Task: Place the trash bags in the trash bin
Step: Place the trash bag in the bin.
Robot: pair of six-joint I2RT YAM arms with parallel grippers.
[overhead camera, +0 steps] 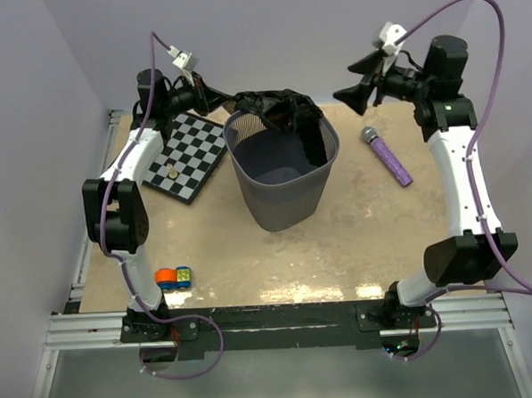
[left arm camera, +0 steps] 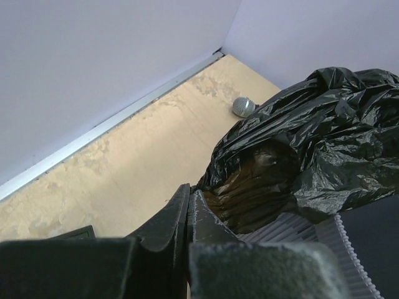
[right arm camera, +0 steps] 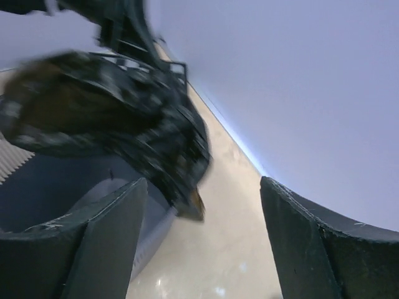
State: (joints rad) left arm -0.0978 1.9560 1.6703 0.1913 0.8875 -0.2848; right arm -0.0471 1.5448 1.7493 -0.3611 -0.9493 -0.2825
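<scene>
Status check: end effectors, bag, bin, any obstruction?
Left end effector shut at trash bag edge, grip unclear. Right end effector open, empty. Bag draped over trash bin far rim. Nothing blocking bin mouth.

Plain pale walls (overhead camera: 266,30) enclose a mottled tan tabletop (overhead camera: 366,238); aluminium rails (overhead camera: 77,332) edge its near side.

Black trash bag (left arm camera: 324,143) atop trash bin (left arm camera: 288,228)

Glossy black for the trash bag (overhead camera: 275,109); grey mesh for the trash bin (overhead camera: 284,198); black-and-white checks on the board (overhead camera: 185,154); glittery purple, silver-headed microphone (overhead camera: 387,157); mottled beige bench (overhead camera: 375,238).
</scene>
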